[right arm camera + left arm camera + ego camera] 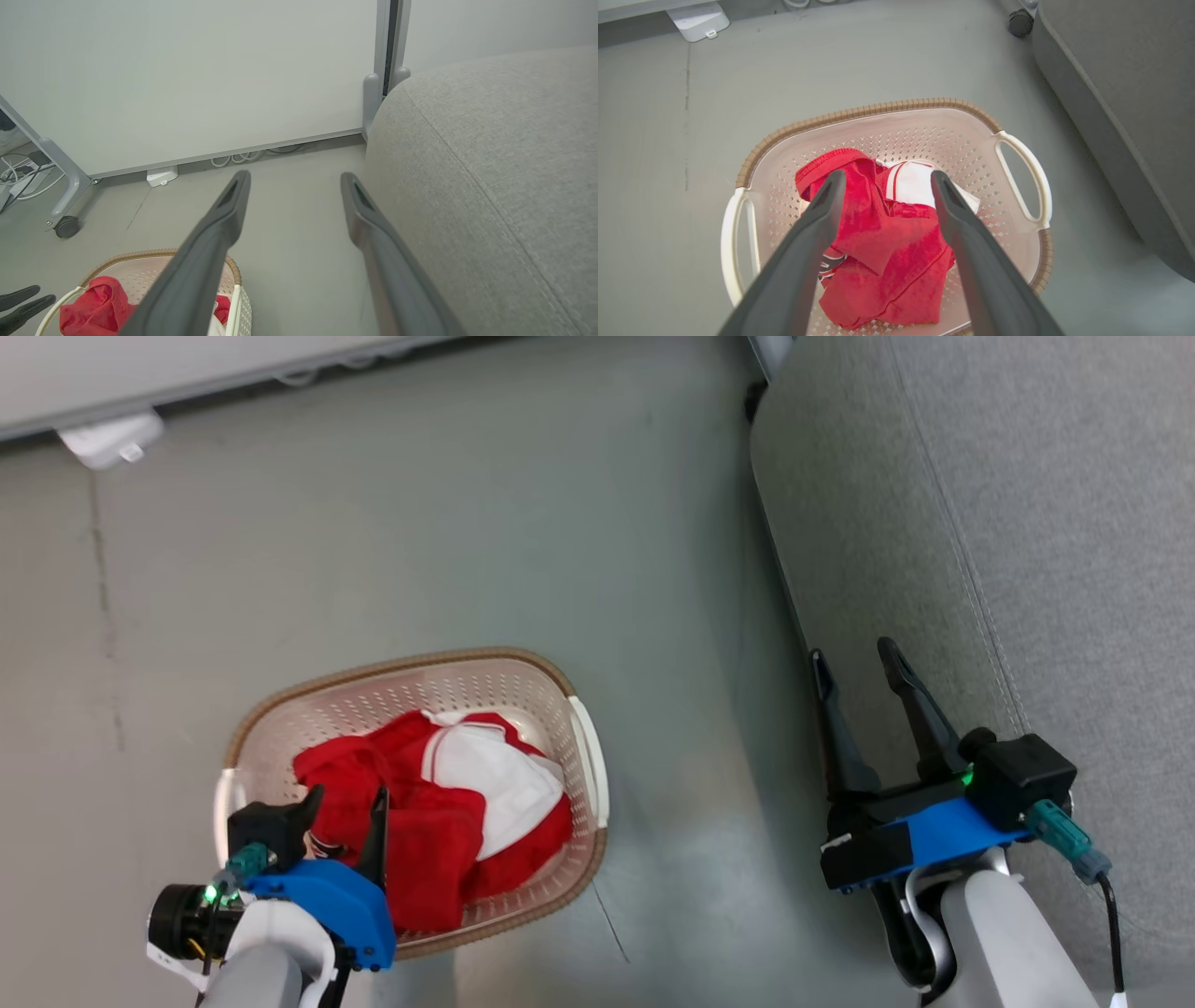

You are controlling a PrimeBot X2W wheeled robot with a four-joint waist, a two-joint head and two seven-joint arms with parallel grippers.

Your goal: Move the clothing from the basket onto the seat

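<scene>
The left pincer (347, 798) stands wide open, gripping nothing, over the heap of red-and-white soft fabric clothing (420, 831), which lies in the oval cream perforated plastic basket (392, 665) with a brown rim on the grey floor (467, 523). The right pincer (852, 653), equally wide and empty, hangs just beside the edge of the large light-grey fabric sofa (1027, 523).

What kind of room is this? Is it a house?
Probably a test room set up like a living room: a grey sofa and a laundry basket stand on bare floor, beside a wheeled partition with cables.
</scene>
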